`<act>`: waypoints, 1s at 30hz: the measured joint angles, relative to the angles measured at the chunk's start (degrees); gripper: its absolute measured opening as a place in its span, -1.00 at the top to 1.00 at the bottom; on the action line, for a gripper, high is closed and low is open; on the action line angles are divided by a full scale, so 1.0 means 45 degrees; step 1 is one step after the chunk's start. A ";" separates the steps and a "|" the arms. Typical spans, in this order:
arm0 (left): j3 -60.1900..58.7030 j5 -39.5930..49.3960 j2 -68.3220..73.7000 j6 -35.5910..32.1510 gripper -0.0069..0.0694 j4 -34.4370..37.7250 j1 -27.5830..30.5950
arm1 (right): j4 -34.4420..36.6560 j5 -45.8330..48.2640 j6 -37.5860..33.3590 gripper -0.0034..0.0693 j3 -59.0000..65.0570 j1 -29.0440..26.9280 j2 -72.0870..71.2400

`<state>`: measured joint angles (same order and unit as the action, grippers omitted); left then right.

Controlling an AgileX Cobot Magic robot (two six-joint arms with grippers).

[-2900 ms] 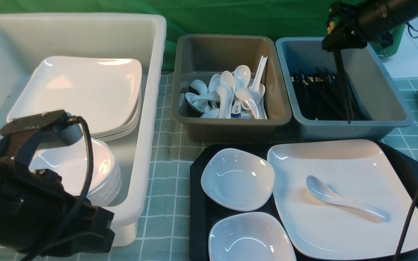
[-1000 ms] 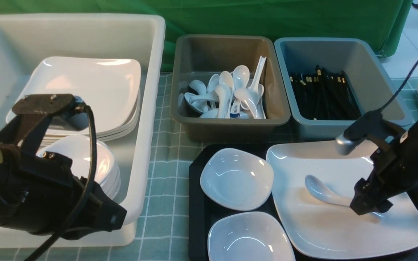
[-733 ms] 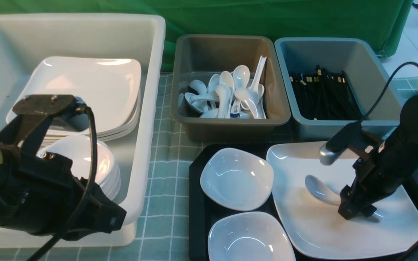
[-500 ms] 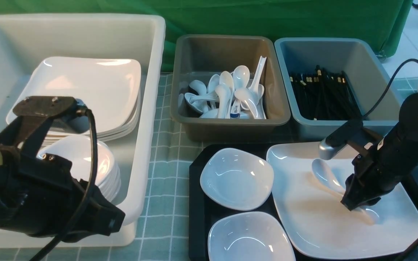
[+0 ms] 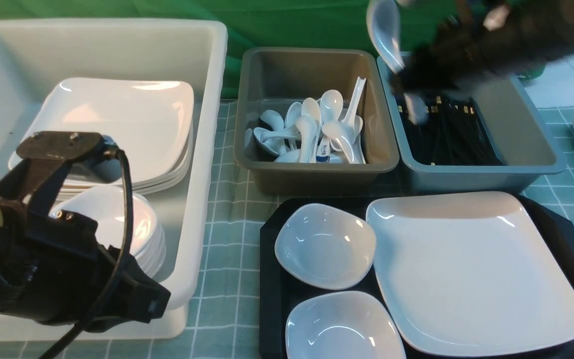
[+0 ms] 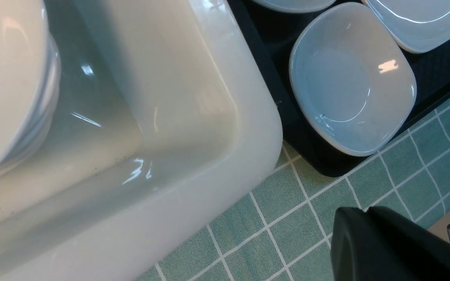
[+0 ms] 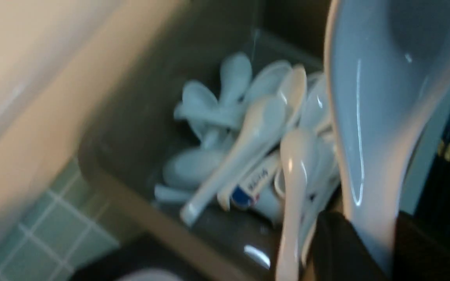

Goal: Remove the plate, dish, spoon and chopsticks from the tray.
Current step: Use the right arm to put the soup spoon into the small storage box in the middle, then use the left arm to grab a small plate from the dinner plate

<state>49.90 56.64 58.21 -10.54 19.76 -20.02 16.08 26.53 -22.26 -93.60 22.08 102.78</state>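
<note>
Right gripper [image 5: 411,75], blurred with motion, pinches the white spoon [image 5: 384,32] by its handle and has carried it up off the plate [image 5: 471,269], now bare on the tray [image 5: 269,279], toward the brown tub [image 5: 317,172] of spoons [image 5: 317,134], leaving plate and dishes [image 5: 324,247] to clear.

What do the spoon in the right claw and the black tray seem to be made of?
The spoon: glossy white, probably glazed ceramic or melamine; sharp highlights run along its bowl. The tray: dull black, likely plastic; fine surface texture, seen from the left wrist.
</note>
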 joint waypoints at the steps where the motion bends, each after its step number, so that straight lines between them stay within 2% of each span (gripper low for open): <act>1: 0.0000 0.0019 0.0000 0.0028 0.80 0.0030 0.0000 | 0.0030 0.0044 0.0434 0.45 -0.0627 0.0056 0.0642; 4: 0.0000 0.0177 0.0000 0.0114 0.80 0.0064 0.0000 | 0.0030 0.0388 0.1488 0.33 -0.2264 0.0093 0.2066; 8: 0.0000 0.0342 0.0000 0.0448 0.80 0.0086 0.0000 | 0.0016 0.2264 0.2384 -0.45 -0.4034 0.0120 0.3541; 11: 0.0000 0.0304 0.0000 0.0600 0.80 0.0099 0.0000 | -0.0198 0.3344 0.2452 -0.63 -0.4189 0.0134 0.3537; 14: 0.0000 0.0182 0.0027 0.0729 0.80 0.0269 0.0000 | -0.0916 0.4402 0.2455 -0.53 -0.4283 0.0134 0.3296; 17: 0.0209 0.0252 0.0644 0.0717 0.81 0.0308 -0.0472 | -0.3018 0.6775 0.2480 0.31 -0.4288 0.0122 0.2154; 18: 0.0209 0.0252 0.0710 0.0717 0.81 0.0286 -0.0535 | -0.3122 0.7044 0.2493 0.36 -0.4288 0.0120 0.2063; 19: 0.0642 0.0169 0.1633 0.0850 0.82 0.0140 -0.1336 | -0.3806 0.8339 0.2492 0.68 -0.4288 0.0004 0.1046; 20: 0.0689 0.0138 0.1730 0.0890 0.82 0.0105 -0.1530 | -0.3887 0.8492 0.2492 0.72 -0.4288 -0.0037 0.0709; 23: 0.1855 -0.0126 0.3596 0.1394 0.82 -0.0689 -0.3318 | -0.4166 0.8518 0.2492 0.82 -0.3446 -0.0415 -0.1401; 25: 0.2694 -0.0168 0.4664 0.2259 0.82 -0.1540 -0.4274 | -0.4191 0.8518 0.2524 0.84 -0.2320 -0.0655 -0.2738; 27: 0.3885 -0.0134 0.5974 0.2987 0.81 -0.2488 -0.4898 | -0.4221 0.8518 0.2604 0.84 -0.0208 -0.1073 -0.4448; 30: 0.5186 -0.0134 0.7718 0.3178 0.75 -0.2911 -0.5169 | -0.4297 0.8291 0.2705 0.85 0.3026 -0.1591 -0.7039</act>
<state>73.24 56.04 92.95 3.76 6.66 -43.28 -3.26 63.84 -10.09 -79.98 14.92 71.11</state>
